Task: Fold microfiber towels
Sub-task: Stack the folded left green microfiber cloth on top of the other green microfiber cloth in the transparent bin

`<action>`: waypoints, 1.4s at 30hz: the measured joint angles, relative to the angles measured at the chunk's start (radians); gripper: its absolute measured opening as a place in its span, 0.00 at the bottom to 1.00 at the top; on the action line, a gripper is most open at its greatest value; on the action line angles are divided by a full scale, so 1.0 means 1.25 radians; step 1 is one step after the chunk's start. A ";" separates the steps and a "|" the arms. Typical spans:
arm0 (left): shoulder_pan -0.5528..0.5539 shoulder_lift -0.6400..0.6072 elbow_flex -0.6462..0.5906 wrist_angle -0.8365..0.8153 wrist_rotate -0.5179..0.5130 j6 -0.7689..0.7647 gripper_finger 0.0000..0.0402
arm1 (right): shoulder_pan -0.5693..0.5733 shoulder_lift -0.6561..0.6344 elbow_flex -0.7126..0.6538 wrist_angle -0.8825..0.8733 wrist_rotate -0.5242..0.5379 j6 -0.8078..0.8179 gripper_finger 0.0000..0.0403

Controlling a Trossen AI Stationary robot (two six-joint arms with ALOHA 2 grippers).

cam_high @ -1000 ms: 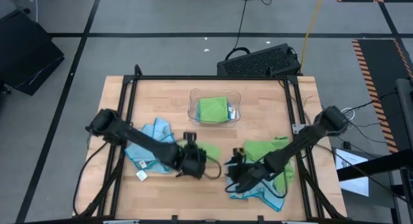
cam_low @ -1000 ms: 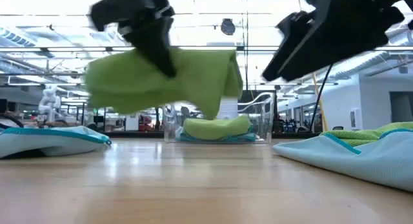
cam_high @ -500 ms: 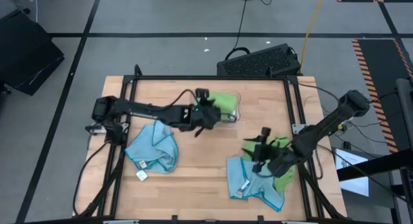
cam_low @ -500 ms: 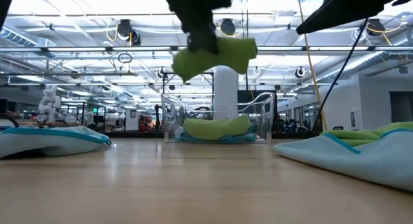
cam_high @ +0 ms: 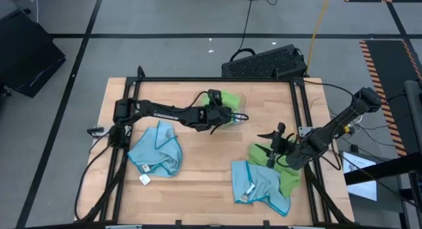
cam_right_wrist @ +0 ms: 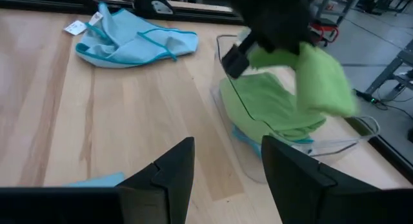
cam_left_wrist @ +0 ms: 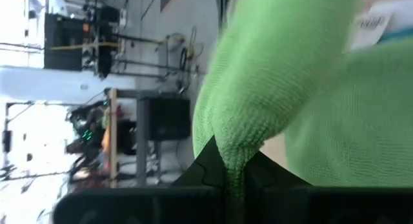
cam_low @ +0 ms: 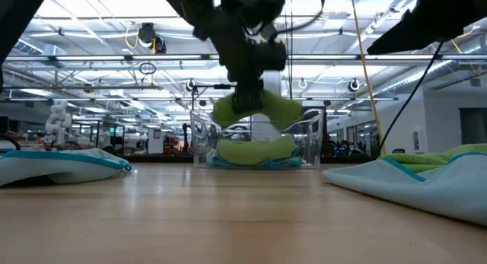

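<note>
My left gripper [cam_high: 221, 114] reaches over the clear tray [cam_high: 241, 117] at the table's far middle, shut on a folded lime green towel [cam_low: 255, 110]. That towel hangs just above another green towel [cam_low: 255, 150] lying in the tray. My right gripper [cam_right_wrist: 226, 172] stands open and holds nothing. It hovers near the right edge [cam_high: 273, 140], above a heap of one green towel [cam_high: 285, 179] and one light blue towel [cam_high: 257, 186]. A crumpled blue towel [cam_high: 156, 150] lies at the near left. My left gripper pinches a bunched fold of the green towel [cam_left_wrist: 233, 161] between its two fingers [cam_left_wrist: 206, 167]. The fingers come from the table's left, slanting down. The towel hangs below and ahead of them, slack and clear of the table, over the tray.
A black frame [cam_high: 211, 79] runs round the wooden table. A dark case [cam_high: 267, 61] lies on the floor past the far edge. Bare wood [cam_high: 204, 163] lies between the two towel heaps.
My left gripper has carried the green towel from the table's near middle toward the far edge. It has turned on the way, and the towel now hangs over the tray. My right gripper has drawn back toward the right edge and risen off the right heap.
</note>
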 joint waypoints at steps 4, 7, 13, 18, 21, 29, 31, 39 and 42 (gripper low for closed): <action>-0.005 0.022 0.000 0.004 -0.075 -0.005 0.03 | 0.000 -0.001 -0.001 0.012 -0.001 -0.011 0.42; -0.002 0.028 0.000 0.006 -0.058 -0.023 0.05 | 0.000 -0.001 -0.001 0.029 -0.001 -0.030 0.42; 0.009 0.043 0.000 0.043 -0.067 -0.050 0.03 | 0.000 -0.001 -0.001 0.035 -0.001 -0.041 0.42; 0.004 0.049 0.001 0.053 -0.038 -0.060 0.06 | 0.000 -0.001 -0.001 0.036 -0.002 -0.040 0.42; -0.004 0.049 0.001 0.043 -0.008 -0.055 0.11 | 0.000 -0.001 -0.001 0.035 -0.015 -0.039 0.42; -0.010 0.049 0.000 0.020 0.004 -0.055 0.19 | 0.000 -0.001 -0.001 0.035 -0.021 -0.040 0.42; -0.010 0.048 0.000 0.015 0.004 -0.055 0.22 | 0.000 -0.001 -0.001 0.035 -0.021 -0.040 0.42; -0.010 0.026 0.000 -0.019 0.072 -0.080 0.39 | 0.000 -0.001 -0.001 0.035 -0.021 -0.041 0.42; -0.007 0.008 0.000 -0.039 0.140 -0.114 0.42 | 0.000 -0.001 -0.001 0.035 -0.021 -0.042 0.42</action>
